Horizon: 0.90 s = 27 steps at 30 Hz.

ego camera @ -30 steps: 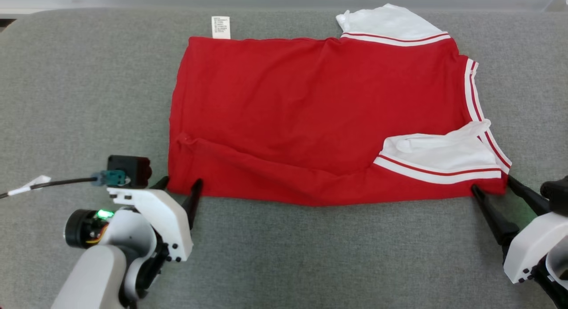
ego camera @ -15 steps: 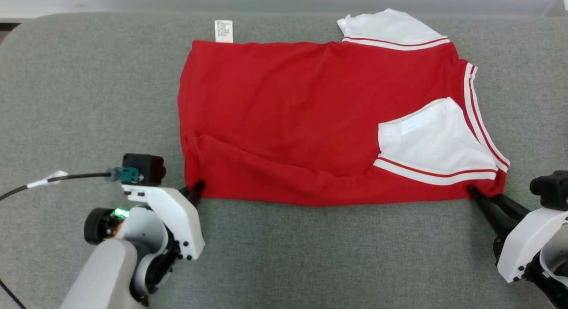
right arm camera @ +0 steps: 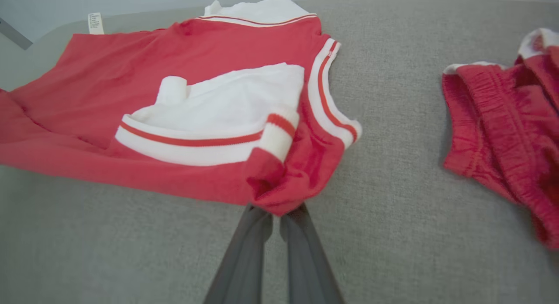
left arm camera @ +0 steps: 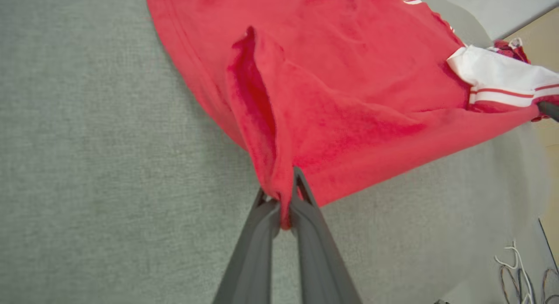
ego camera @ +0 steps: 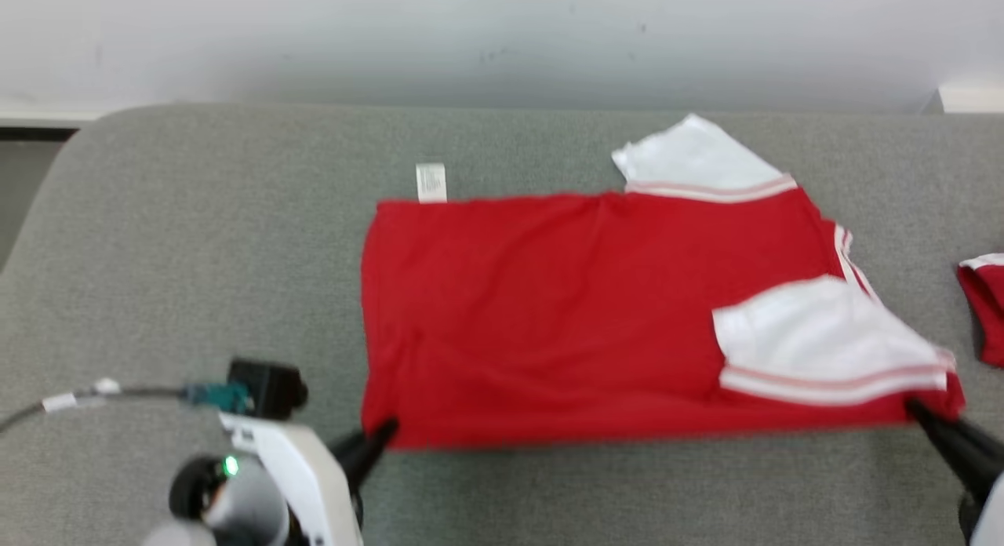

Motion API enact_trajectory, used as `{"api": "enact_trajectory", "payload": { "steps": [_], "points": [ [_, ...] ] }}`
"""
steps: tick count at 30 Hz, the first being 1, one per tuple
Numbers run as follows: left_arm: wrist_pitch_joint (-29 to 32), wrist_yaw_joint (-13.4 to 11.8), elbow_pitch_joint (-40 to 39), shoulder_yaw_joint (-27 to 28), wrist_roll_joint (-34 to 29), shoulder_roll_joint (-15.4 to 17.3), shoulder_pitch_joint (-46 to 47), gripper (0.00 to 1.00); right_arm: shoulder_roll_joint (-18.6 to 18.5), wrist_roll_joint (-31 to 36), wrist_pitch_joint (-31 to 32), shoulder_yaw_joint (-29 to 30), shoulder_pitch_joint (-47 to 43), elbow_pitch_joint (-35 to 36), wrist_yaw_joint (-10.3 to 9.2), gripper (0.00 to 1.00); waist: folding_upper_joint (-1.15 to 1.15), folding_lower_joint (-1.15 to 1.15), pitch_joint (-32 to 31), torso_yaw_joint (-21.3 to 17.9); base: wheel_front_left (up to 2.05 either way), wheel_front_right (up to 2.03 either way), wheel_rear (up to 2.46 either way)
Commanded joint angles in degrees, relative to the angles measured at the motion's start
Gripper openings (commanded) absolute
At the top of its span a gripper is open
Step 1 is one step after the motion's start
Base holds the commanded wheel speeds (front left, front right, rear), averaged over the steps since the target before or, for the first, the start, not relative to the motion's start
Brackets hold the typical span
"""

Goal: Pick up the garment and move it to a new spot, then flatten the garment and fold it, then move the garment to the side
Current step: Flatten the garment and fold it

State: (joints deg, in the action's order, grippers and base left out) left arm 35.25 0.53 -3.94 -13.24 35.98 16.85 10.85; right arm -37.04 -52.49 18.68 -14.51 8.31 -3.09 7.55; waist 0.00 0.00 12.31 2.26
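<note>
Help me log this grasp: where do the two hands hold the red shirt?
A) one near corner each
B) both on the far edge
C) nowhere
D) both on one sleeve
A: the left hand pinches one near corner of the red shirt, the right hand the other.

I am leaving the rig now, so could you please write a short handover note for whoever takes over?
Left gripper: shut on the shirt, near left corner.
Right gripper: shut on its near right corner.
Shirt lies spread on the grey table; another red garment lies apart at right.
Done: flattened, near sleeve folded in.
Left: fold, then move aside.
</note>
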Motion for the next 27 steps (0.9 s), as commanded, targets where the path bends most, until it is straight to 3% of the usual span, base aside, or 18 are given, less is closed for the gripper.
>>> {"api": "enact_trajectory", "payload": {
  "steps": [1, 6, 7, 8, 9, 10, 11, 19, 23, 27],
  "points": [
    [0.1, -0.1, -0.5, 0.0, 0.3, 0.4, -1.9, 0.00, -0.7, -0.2, 0.1, 0.4, -2.0, 0.4, -0.16, 0.00, 0.00, 0.00, -0.8, 0.3, 0.00, 0.00, 0.00],
    [-1.4, -1.9, -4.1, -0.7, -1.3, 0.8, -10.4, 0.00, 1.1, -0.5, 1.1, 2.7, -12.8, 3.9, -0.16, 0.00, 0.00, 0.00, -1.2, 0.3, 0.00, 0.00, 0.00],
    [-2.1, -2.2, -4.0, -0.5, -1.4, 0.6, -11.2, 0.00, 1.7, -0.1, 0.9, 3.1, -13.8, 3.9, -0.16, 0.08, 0.00, 0.00, -1.2, 0.3, 0.00, 0.00, 0.00],
    [-2.9, -2.5, -3.7, -0.5, -1.8, 0.4, -11.9, 0.00, 2.3, 0.6, 0.8, 3.1, -14.4, 3.8, -0.16, 0.35, 0.00, 0.00, -1.3, 0.2, 0.00, 0.00, 0.00],
    [-3.5, -2.7, -3.4, -0.5, -2.1, 0.3, -12.4, 0.25, 2.8, 0.8, 1.0, 2.8, -15.0, 3.6, -0.16, 0.78, 0.00, 0.00, -1.4, 0.1, 0.00, 0.00, 0.00],
    [-4.2, -2.8, -3.1, -0.5, -2.3, 0.1, -12.7, 0.72, 3.3, 1.1, 1.3, 2.5, -15.5, 3.5, -0.16, 1.00, 0.00, 0.00, -1.4, 0.1, 0.00, 0.00, 0.00],
    [-4.9, -2.9, -3.0, -0.5, -2.5, 0.0, -13.0, 1.00, 3.6, 1.5, 1.0, 2.9, -15.6, 3.2, -0.16, 1.00, 0.00, 0.00, -1.4, 0.1, 0.00, 0.00, 0.00],
    [-8.3, -4.3, -9.2, 1.3, -6.4, 2.6, -10.5, 1.00, -1.2, 2.5, 2.7, 10.5, -12.3, 9.0, -0.16, 1.00, 0.00, 0.00, 0.8, 1.2, 0.00, 0.00, 0.00],
    [-9.6, -4.4, -9.9, 1.0, -8.6, 1.5, -3.1, 1.00, -2.7, 6.2, 5.0, 12.9, -3.6, 11.3, -0.14, 1.00, 0.00, 0.00, 4.5, 2.6, 0.00, 0.00, 0.00],
    [-11.6, -4.2, -4.1, -1.4, -11.3, -1.5, 8.2, 1.00, -1.2, 11.9, 9.1, 10.3, 9.7, 9.1, -0.14, 1.00, 0.00, 0.00, 9.4, 5.3, 0.00, 0.00, 0.00]
  ]
}}
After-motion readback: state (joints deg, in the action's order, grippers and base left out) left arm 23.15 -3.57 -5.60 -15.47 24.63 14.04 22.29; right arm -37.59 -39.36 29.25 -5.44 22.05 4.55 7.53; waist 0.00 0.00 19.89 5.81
